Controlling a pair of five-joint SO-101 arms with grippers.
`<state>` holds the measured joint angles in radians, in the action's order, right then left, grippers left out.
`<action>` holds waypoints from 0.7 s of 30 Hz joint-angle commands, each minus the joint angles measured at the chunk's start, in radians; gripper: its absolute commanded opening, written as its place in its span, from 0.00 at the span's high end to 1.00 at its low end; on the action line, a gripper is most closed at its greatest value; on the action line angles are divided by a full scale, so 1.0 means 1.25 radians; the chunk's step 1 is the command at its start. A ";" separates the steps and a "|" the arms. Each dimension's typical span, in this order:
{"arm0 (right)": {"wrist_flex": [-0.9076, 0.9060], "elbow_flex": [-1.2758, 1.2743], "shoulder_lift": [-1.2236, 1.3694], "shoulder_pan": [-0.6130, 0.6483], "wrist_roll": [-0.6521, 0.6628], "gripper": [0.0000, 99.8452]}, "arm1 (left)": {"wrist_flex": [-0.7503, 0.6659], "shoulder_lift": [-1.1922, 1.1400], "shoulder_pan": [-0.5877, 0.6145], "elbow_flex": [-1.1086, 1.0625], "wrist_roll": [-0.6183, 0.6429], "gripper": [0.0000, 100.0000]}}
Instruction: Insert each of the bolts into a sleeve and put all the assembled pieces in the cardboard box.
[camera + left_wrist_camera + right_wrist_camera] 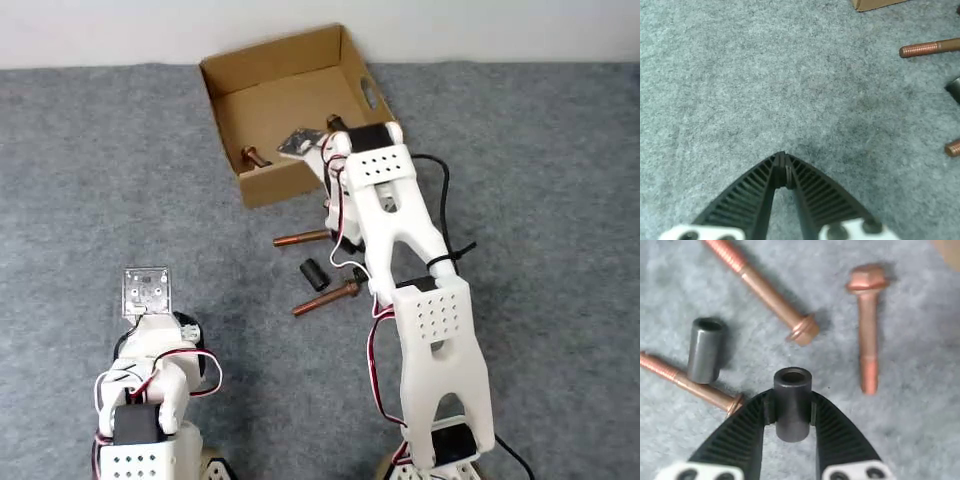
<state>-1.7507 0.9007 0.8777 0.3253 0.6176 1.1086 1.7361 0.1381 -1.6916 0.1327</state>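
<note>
Dark, short cylindrical metal sleeve [792, 407] looks rigid, smooth and likely slippery, so the right gripper [792, 400] clenches its midsection squarely, while the left gripper [784, 166] rests closed, empty.

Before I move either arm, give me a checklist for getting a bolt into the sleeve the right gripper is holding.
1. Grip on the held sleeve: ok, the right gripper is shut on it.
2. Its bore clear: ok, the open end looks empty.
3. A free bolt to take: ok, it lies alone on the carpet.
4. The left gripper ready to grasp: not ok, it is shut over bare carpet.
5. The spare sleeve clear of the neighbouring bolt: cannot tell, they look as if they touch.
6. Room in the cardboard box: ok, much of its floor is bare.
</note>
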 commanded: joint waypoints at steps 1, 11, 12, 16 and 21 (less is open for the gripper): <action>-0.037 0.011 -0.100 -0.014 -0.047 0.99 | 0.009 0.002 0.007 0.003 0.005 1.00; -0.039 -0.261 -0.404 -0.020 -0.307 0.99 | 0.011 0.002 0.009 0.003 0.005 1.00; -0.039 -0.301 -0.443 -0.020 -0.339 0.99 | 0.011 0.002 0.009 0.003 0.005 1.00; -0.037 -0.442 -0.601 -0.020 -0.432 0.99 | 0.029 0.007 0.010 0.003 0.006 1.00; -0.035 -0.619 -0.812 -0.015 -0.522 0.99 | 0.032 0.009 0.010 0.003 0.006 1.00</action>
<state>-1.7538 0.2163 0.0476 0.3145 0.0345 1.1408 1.7377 0.1473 -1.6916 0.1327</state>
